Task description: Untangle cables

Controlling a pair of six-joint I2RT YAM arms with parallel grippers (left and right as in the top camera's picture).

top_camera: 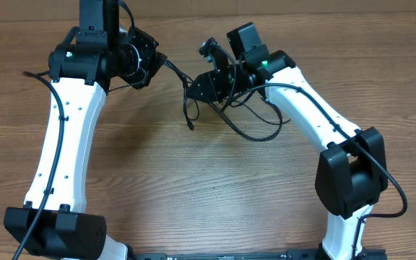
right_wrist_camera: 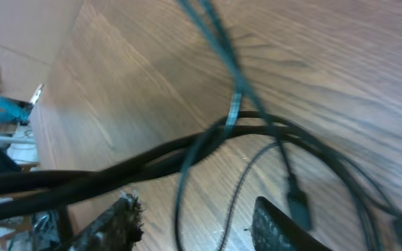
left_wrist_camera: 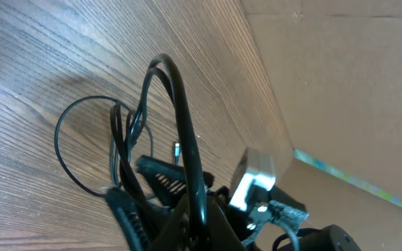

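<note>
The cables (top_camera: 248,119) form a loose black tangle at the back middle of the table, and one plug end (top_camera: 191,124) hangs down toward the wood. My left gripper (top_camera: 154,61) is shut on a doubled black cable (left_wrist_camera: 185,132), which arches up from its fingers (left_wrist_camera: 128,213) and hangs in a slack curve toward the right arm. Thin loops (left_wrist_camera: 58,143) and a silver tip (left_wrist_camera: 176,148) lie beyond it. My right gripper (top_camera: 196,89) is open. In the right wrist view, thin cords (right_wrist_camera: 232,199) pass through the gap between its fingertips (right_wrist_camera: 124,216). A plug (right_wrist_camera: 297,201) lies just past them.
The wooden table (top_camera: 193,188) stretches out in front of both arms. A cardboard wall (left_wrist_camera: 340,77) stands along the back edge. Thicker black arm cables run along the white right arm (top_camera: 316,115) and the left arm (top_camera: 60,144).
</note>
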